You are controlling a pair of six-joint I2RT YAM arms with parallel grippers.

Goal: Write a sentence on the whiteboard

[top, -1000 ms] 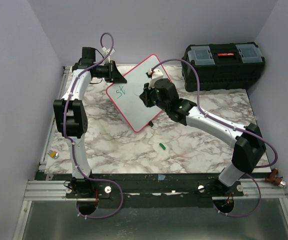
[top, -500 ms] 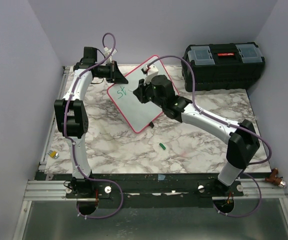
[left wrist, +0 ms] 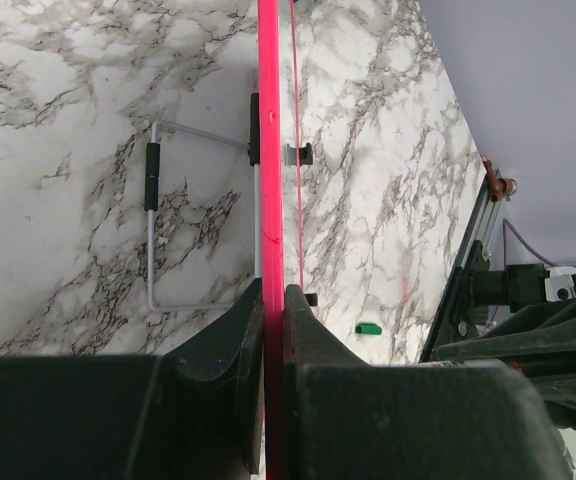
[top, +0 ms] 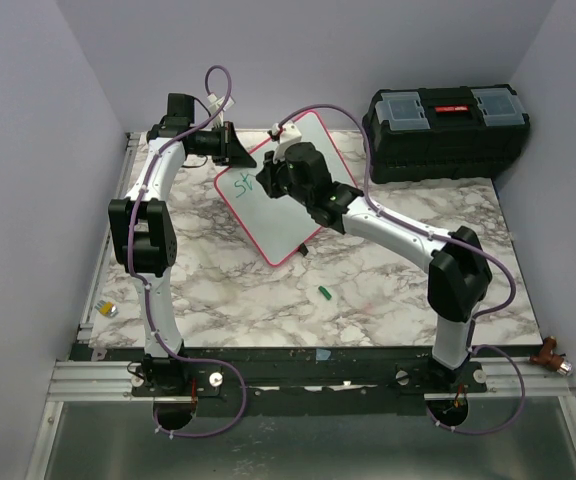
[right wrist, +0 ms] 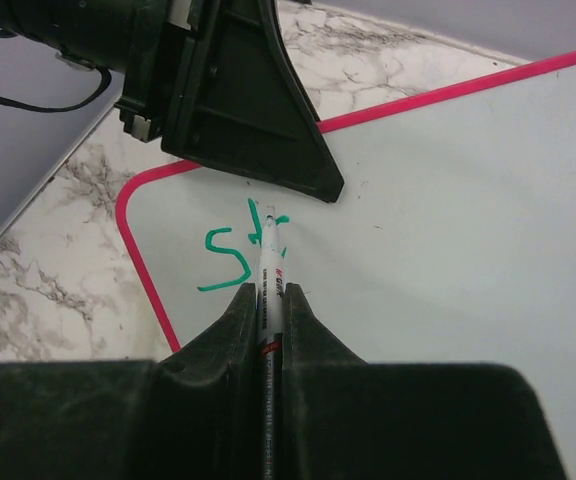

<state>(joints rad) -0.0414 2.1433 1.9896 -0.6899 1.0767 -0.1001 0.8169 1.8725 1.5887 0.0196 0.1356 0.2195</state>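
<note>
The whiteboard [top: 273,215], white with a thin pink-red frame, lies tilted on the marble table at the back centre. My left gripper [top: 234,152] is shut on its far-left frame edge [left wrist: 269,200]. My right gripper [top: 268,180] is shut on a white marker [right wrist: 271,275], with the tip on the board [right wrist: 448,220] at the green letters. The sentence [right wrist: 240,250] is only a green "St" near the board's top-left corner; it also shows in the top view [top: 240,182]. A green marker cap [top: 324,292] lies on the table in front of the board.
A black toolbox [top: 446,132] stands at the back right. A small yellow and silver object [top: 108,309] sits at the table's left edge. A brown object [top: 550,353] lies past the right front rail. A wire stand [left wrist: 158,225] shows behind the board.
My right gripper has moved left and toward the back across the board with the marker, reaching the green letters. The left gripper has stayed shut on the frame.
</note>
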